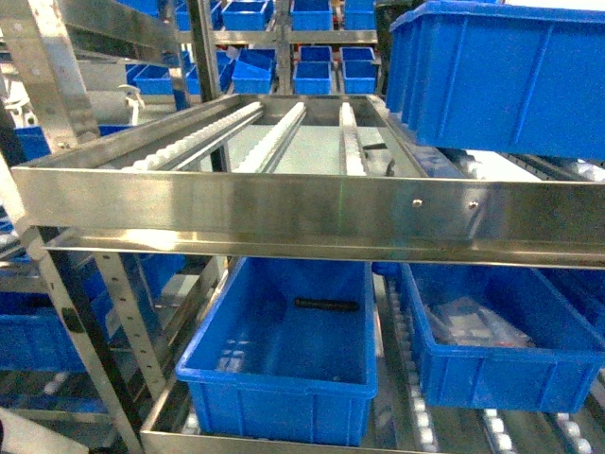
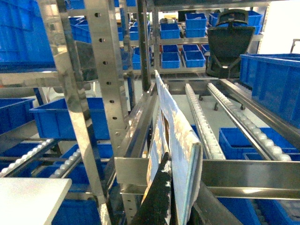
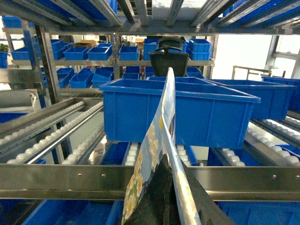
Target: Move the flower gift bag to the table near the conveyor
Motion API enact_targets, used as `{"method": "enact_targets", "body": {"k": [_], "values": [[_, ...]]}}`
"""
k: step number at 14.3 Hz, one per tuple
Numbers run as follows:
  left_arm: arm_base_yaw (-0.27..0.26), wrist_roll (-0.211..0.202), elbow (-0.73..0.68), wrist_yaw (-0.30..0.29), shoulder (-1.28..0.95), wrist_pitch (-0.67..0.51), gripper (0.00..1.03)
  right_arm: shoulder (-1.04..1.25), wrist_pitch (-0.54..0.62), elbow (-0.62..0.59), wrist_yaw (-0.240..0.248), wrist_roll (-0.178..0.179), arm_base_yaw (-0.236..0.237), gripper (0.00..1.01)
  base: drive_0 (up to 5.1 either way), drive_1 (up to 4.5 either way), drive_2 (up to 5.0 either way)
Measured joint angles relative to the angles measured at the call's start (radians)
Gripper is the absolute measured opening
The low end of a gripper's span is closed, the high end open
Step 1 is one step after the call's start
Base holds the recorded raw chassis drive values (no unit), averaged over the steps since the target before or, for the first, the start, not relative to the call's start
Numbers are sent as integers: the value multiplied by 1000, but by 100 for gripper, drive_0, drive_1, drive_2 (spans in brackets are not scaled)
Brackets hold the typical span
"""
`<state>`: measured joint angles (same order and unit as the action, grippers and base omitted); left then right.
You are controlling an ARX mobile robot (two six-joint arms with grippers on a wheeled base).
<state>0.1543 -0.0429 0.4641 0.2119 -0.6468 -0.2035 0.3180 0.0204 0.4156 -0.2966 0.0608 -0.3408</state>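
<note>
Pinched between each gripper's jaws is the flower gift bag (image 2: 176, 145), held upright by the left gripper (image 2: 176, 197) and right gripper (image 3: 171, 197) before the conveyor (image 1: 284, 203); no writing is legible.

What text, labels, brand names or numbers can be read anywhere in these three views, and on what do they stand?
None can be read.
Flower gift bag: a printed floral pattern only, seen edge-on in both wrist views; no lettering can be made out.
Blue bins: no labels visible; the contents of the right-hand bin are too blurred to read.
Conveyor rail: bare steel with rivets, no markings.
</note>
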Motion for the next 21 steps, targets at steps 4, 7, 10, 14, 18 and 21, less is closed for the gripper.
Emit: {"method": "enact_targets", "body": {"k": [4,7,10,14,18,21], "values": [[0,0,0,0,0,0,2,1,-2,0,0,0,0,2,-443,30,420],[0,0,0,0,-1,0,2,1,-4,0,0,0,0,2,-446,28,416],[0,0,0,0,0,-2,2,0,-2,0,0,0,0,2,-446,27,417],[0,0,0,0,0,-2,2,0,0,0,0,0,0,2,-444,31,418],[0,0,0,0,0,-1,2,1,0,0,0,0,0,2,-453,31,409],[0,0,0,0,0,-2,2,1,-3,0,0,0,0,2,-480,60,374]]}}
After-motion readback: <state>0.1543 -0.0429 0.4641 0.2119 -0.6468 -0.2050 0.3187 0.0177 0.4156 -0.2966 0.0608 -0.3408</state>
